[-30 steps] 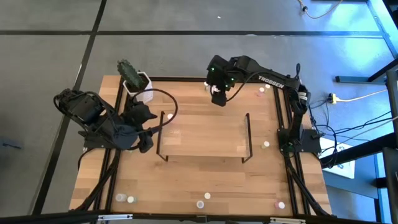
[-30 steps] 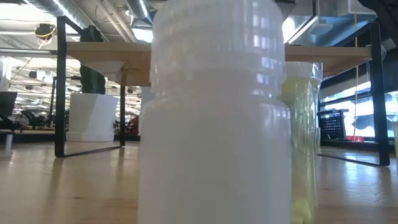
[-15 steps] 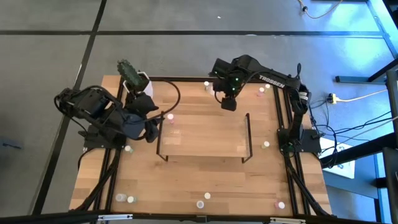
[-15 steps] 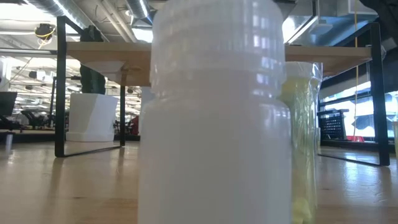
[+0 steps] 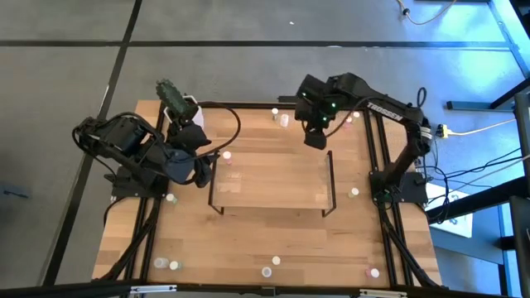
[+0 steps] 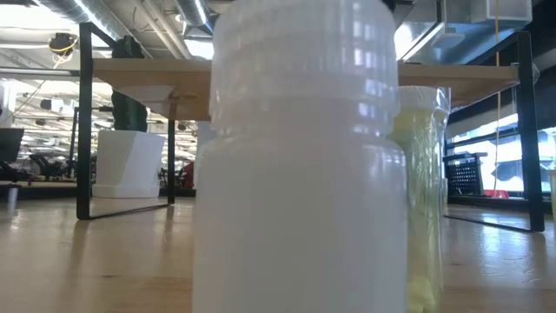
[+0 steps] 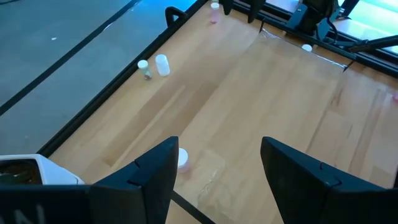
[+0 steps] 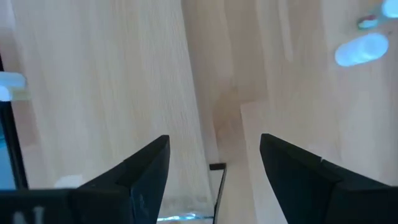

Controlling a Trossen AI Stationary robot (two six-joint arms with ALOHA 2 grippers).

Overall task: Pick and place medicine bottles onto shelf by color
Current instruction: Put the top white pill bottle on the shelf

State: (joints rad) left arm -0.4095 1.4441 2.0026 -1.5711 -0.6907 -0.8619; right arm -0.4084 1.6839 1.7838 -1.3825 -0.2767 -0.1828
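Your left gripper (image 7: pixel 214 171) has its jaws apart with nothing between them; in the left wrist view a small pink bottle with a pale cap (image 7: pixel 181 159) sits on the wood just beyond the fingertips, partly hidden by one finger. From above, that gripper (image 5: pixel 201 170) sits left of centre, beside the left black end frame of the low light-wood shelf (image 5: pixel 273 184), and the pink bottle (image 5: pixel 226 155) lies just above the shelf's upper left corner.

Your right gripper (image 8: pixel 214 162) is also spread and empty, looking down on the shelf's black frame. In the high view it (image 5: pixel 315 136) hangs over the shelf's upper right corner.

Other tiny bottles are scattered along the upper edge (image 5: pixel 277 112), right side (image 5: pixel 354 192) and bottom edge (image 5: pixel 276 260) of the wooden table (image 5: pixel 248 240); their colours are hard to read.

A white bottle (image 6: pixel 300 156) pressed against the low camera fills the middle of that view, hiding both arms; a yellow-green bottle (image 6: pixel 423 200) peeks out at its right.
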